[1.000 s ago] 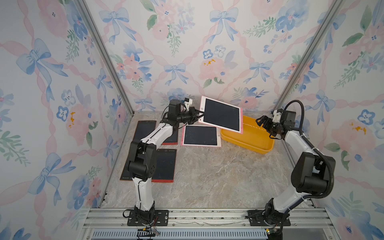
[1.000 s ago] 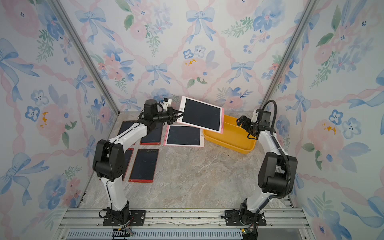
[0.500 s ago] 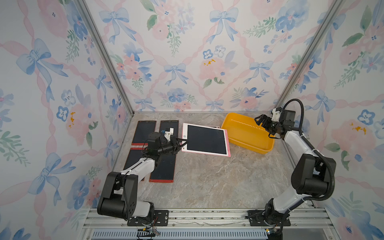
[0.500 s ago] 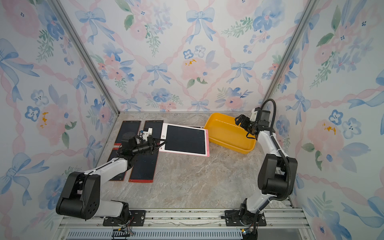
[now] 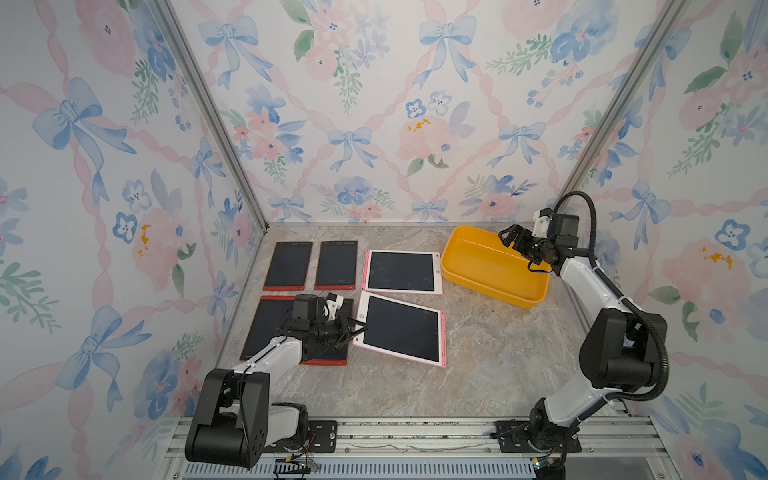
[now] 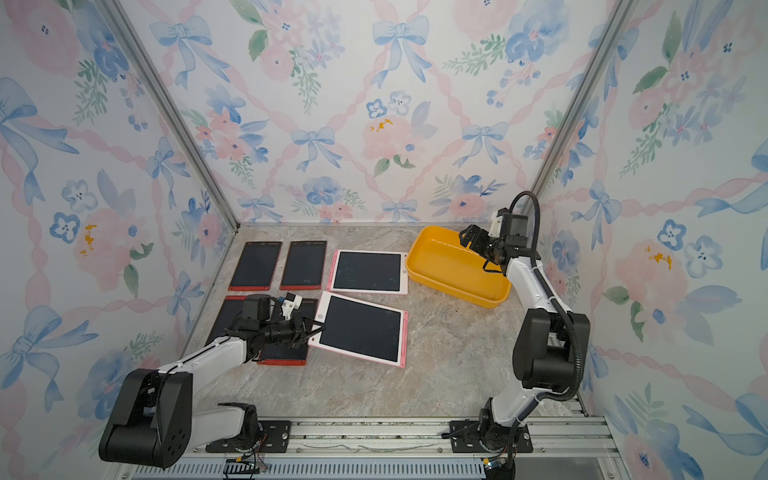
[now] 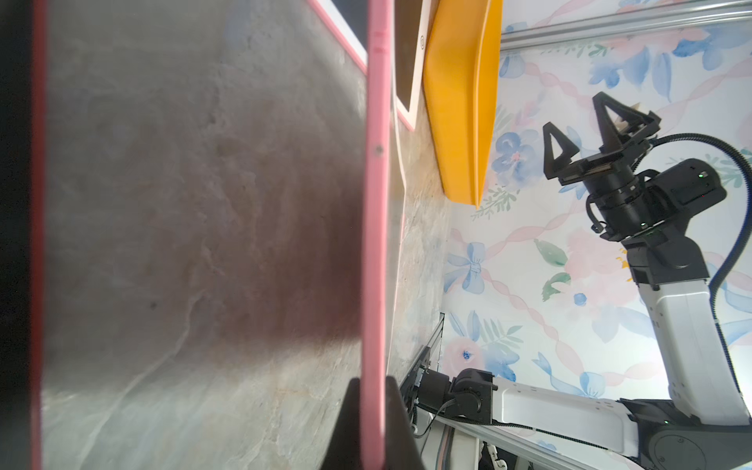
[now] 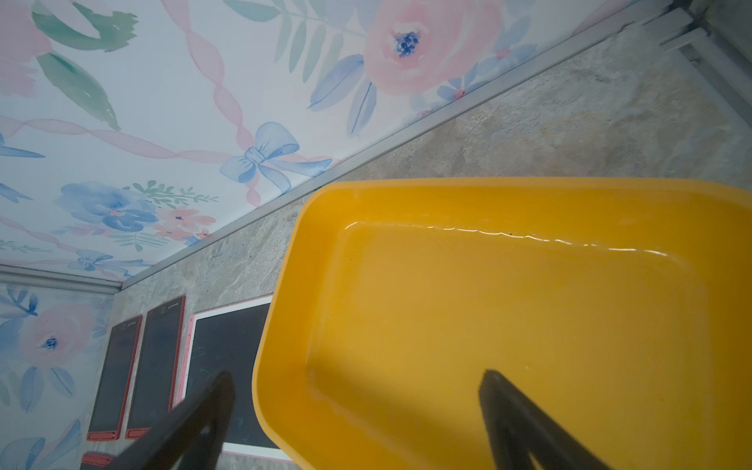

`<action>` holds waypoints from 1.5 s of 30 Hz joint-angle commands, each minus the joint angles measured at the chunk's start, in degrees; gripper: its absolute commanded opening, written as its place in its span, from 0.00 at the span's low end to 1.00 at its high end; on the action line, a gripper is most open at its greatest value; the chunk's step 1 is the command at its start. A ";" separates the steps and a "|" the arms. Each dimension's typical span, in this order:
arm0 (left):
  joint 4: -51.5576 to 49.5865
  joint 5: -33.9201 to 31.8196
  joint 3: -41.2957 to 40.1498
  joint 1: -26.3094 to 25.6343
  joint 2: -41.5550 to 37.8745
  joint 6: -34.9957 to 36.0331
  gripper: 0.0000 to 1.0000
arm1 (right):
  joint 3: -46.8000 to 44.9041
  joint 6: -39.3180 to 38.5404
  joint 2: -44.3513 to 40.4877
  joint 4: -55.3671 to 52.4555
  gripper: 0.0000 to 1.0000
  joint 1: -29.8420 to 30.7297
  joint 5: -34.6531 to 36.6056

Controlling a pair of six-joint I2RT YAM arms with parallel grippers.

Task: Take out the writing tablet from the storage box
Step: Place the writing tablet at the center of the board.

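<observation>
The pink writing tablet (image 5: 401,330) is out of the storage box (image 5: 486,266). It sits low over the marble table (image 5: 478,374), near the front and well apart from the box. Its dark screen faces up. Its long side runs across the table from the left arm's side to the right arm's side. It is turned a little, so the far end is closer to the front rail. The end with the small round button points at the left gripper (image 5: 353,330), which is pinched tight on that end. The gripper covers the held corner, so I cannot see just where it bites. In the left wrist view the tablet is only a thin pink strip seen from the side, with a dark shadow beside it. I cannot tell if its far end touches the table.

The yellow box stands at the back right, its long side slanting toward the front right. The right wrist view cuts it off at the picture's edge. The right gripper (image 5: 521,251) hangs above the box's back right edge, jaws wide apart, nothing between them.

A second pink tablet (image 5: 401,271) lies flat just beside the box. The far-left red tablet (image 5: 288,266) and the next red tablet (image 5: 336,266) lie at the back. The front red tablet (image 5: 269,328) and its red neighbour (image 5: 326,362) are partly hidden under the left arm.
</observation>
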 commanded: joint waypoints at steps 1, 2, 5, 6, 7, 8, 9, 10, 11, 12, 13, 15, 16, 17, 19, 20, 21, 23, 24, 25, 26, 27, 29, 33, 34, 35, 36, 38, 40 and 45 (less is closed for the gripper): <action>-4.04 -4.74 -2.08 0.25 2.50 2.59 0.00 | 1.20 -1.14 1.82 -2.28 0.97 0.46 1.37; -4.05 -5.58 -2.53 0.25 3.37 2.55 0.00 | 1.13 -1.29 1.84 -2.56 0.97 0.44 1.59; -4.05 -7.29 -3.55 0.20 5.49 2.00 0.00 | 1.04 -1.70 1.84 -2.89 0.97 0.49 1.94; -4.05 -7.75 -3.79 0.24 5.67 1.66 0.00 | 0.94 -1.80 1.84 -2.84 0.97 0.44 1.95; -4.10 -8.43 -4.08 0.25 5.58 1.10 0.00 | 0.83 -1.88 1.87 -2.81 0.97 0.42 1.87; -4.04 -9.38 -4.38 0.29 5.19 0.48 0.00 | 0.85 -2.04 1.91 -2.77 0.97 0.50 1.86; -4.10 -10.14 -4.53 0.42 4.84 -0.04 0.00 | 0.78 -2.15 1.97 -2.74 0.97 0.46 1.95; -3.98 -10.81 -4.70 0.42 4.48 -0.32 0.00 | 0.73 -2.08 2.09 -2.80 0.97 0.47 2.04; -3.86 -11.26 -4.88 0.42 4.37 -0.53 0.00 | 0.78 -2.08 2.32 -2.72 0.97 0.50 2.04; -3.71 -11.48 -5.05 0.47 4.38 -0.52 0.00 | 0.76 -1.98 2.52 -2.65 0.97 0.42 2.03; -3.59 -11.66 -5.15 0.44 4.51 -0.61 0.02 | 0.86 -1.87 2.82 -2.59 0.97 0.46 1.95; -3.48 -11.52 -5.17 0.42 5.15 -0.57 0.10 | 1.15 -1.54 3.31 -2.43 0.97 0.44 1.62; -3.41 -11.34 -5.15 0.42 5.50 -0.65 0.12 | 1.15 -1.46 3.45 -2.42 0.97 0.52 1.45; -3.28 -11.40 -4.91 0.42 5.66 -0.61 0.13 | 1.23 -1.45 3.67 -2.37 0.97 0.61 1.39; -3.02 -11.72 -4.64 0.42 5.79 -0.93 0.13 | 1.13 -1.45 3.81 -2.37 0.97 0.67 1.38; -2.64 -11.99 -4.60 0.42 5.75 -1.45 0.12 | 1.06 -1.53 3.82 -2.43 0.97 0.68 1.39; -2.21 -12.38 -4.57 0.36 5.77 -1.80 0.11 | 0.88 -1.67 3.84 -2.51 0.97 0.68 1.38; -1.39 -12.73 -4.55 0.25 5.81 -2.47 0.10 | 0.78 -1.96 3.79 -2.85 0.97 0.58 1.68; -1.09 -12.97 -4.59 0.25 5.87 -2.80 0.10 | 0.78 -2.25 3.74 -3.07 0.97 0.59 1.76; -0.64 -13.24 -4.64 0.08 5.82 -3.26 0.09 | 0.82 -2.46 3.78 -3.31 0.97 0.52 1.86; -0.28 -13.57 -4.70 -0.14 5.83 -3.69 0.09 | 0.73 -2.59 3.70 -3.51 0.97 0.43 2.03; -0.10 -13.89 -4.62 -0.31 5.83 -4.02 0.08 | 0.69 -2.73 3.75 -3.59 0.97 0.42 2.04; 0.19 -14.30 -4.70 -0.94 5.75 -4.65 0.09 | 0.69 -2.76 3.86 -3.69 0.97 0.23 2.09; 0.20 -14.61 -5.74 -1.78 4.34 -5.69 0.29 | 0.83 -2.85 4.10 -3.93 0.97 0.08 2.04; 0.16 -15.04 -6.29 -1.78 3.53 -6.05 0.32 | 0.95 -2.95 4.14 -3.95 0.97 0.07 2.05; 0.15 -15.49 -6.94 -1.78 2.67 -6.42 0.37 | 1.08 -3.04 4.30 -4.02 0.97 0.02 2.08; 0.14 -15.88 -7.48 -1.78 1.97 -6.73 0.42 | 1.21 -3.03 4.39 -4.16 0.97 0.05 2.04; 0.12 -16.94 -8.46 -1.78 0.75 -7.24 0.45 | 1.46 -2.98 4.64 -4.08 0.97 -0.02 2.04; 0.21 -17.43 -8.78 -1.78 0.29 -7.43 0.49 | 1.71 -2.79 4.92 -4.05 0.97 -0.07 1.91; 0.07 -17.13 -8.34 -1.78 0.55 -7.21 0.60 | 1.93 -2.77 5.01 -4.13 0.97 0.07 1.77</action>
